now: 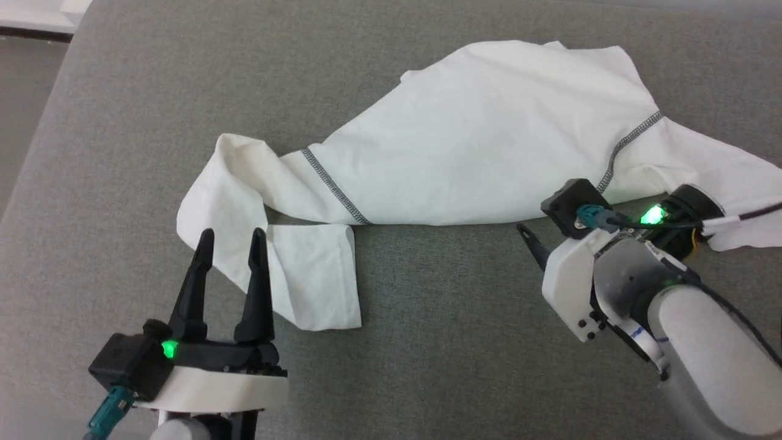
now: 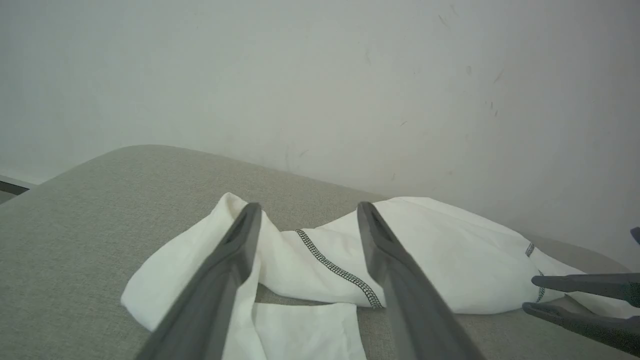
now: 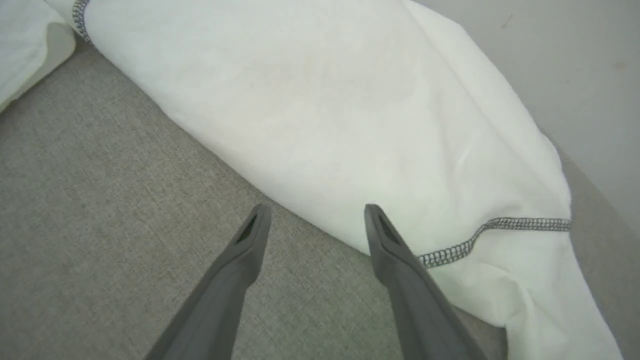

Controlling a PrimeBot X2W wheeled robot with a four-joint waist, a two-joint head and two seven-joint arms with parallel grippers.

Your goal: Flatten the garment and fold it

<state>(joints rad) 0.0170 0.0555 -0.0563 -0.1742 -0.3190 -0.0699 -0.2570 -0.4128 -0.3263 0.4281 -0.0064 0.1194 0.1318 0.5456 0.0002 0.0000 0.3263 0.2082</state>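
Observation:
The garment [image 1: 476, 140] is a white T-shirt with dark zigzag seams, lying crumpled across the grey padded surface [image 1: 427, 318]. Its left end is twisted, with a flap folded toward me [image 1: 317, 275]. My left gripper [image 1: 232, 235] stands open at the lower left, its fingers over that twisted end with nothing between them. In the left wrist view the garment [image 2: 440, 250] lies ahead of the open left gripper [image 2: 308, 209]. My right gripper [image 1: 526, 235] sits at the garment's near edge, right of centre. In the right wrist view the right gripper [image 3: 317, 210] is open beside the garment [image 3: 350, 110], near a zigzag seam [image 3: 465, 242].
The grey surface's left edge [image 1: 33, 159] drops to a floor at the far left. A pale wall [image 2: 320, 75] rises behind the surface. The right gripper's fingers [image 2: 575, 285] show at the right edge of the left wrist view. Bare grey surface lies between the two grippers.

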